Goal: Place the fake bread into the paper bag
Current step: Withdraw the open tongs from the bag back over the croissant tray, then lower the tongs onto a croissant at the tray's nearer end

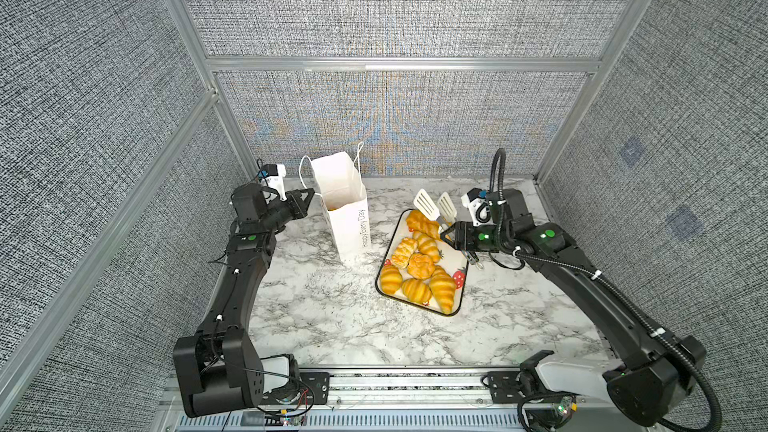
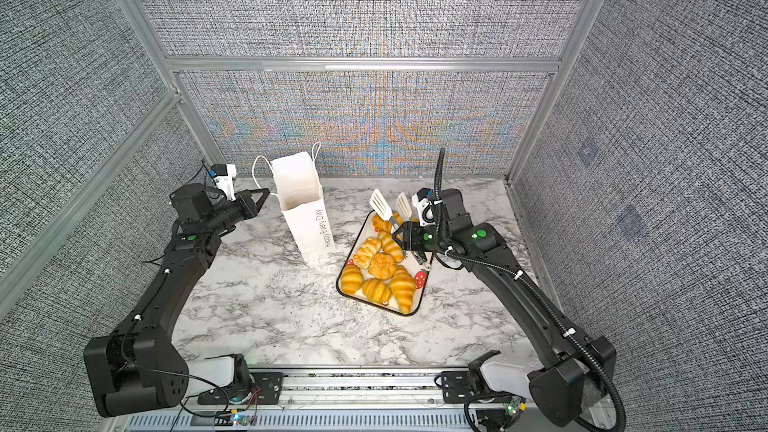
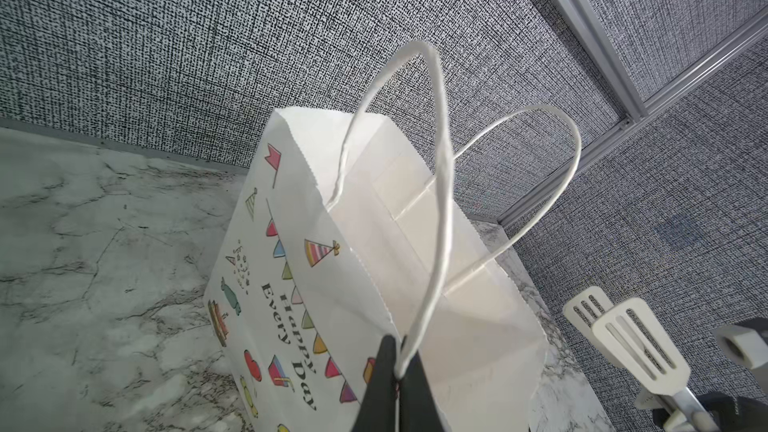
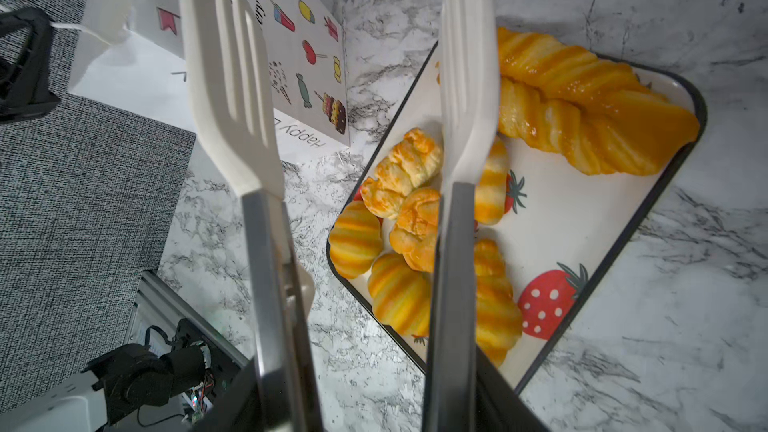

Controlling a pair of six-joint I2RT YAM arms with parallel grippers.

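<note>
The 2 arms are matte black. The left arm [image 1: 239, 280] carries thin black wires [image 1: 227, 295] under white ties [image 1: 219, 318]; the right arm [image 1: 573, 272] wears a ribbed black conduit [image 1: 493, 172]. Round green stickers [image 1: 549, 233] mark joints. White camera housings [image 1: 275, 178] sit at wrists. The left tool [image 1: 315, 194] is black and triangular.

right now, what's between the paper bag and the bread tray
Only bare marble table separates the paper bag from the tray, seen in both top views.

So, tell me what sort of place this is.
Likely a robot test cell: grey fabric walls in aluminium framing, left arm and right arm at a marble-print table, fake bread on a tray.
</note>
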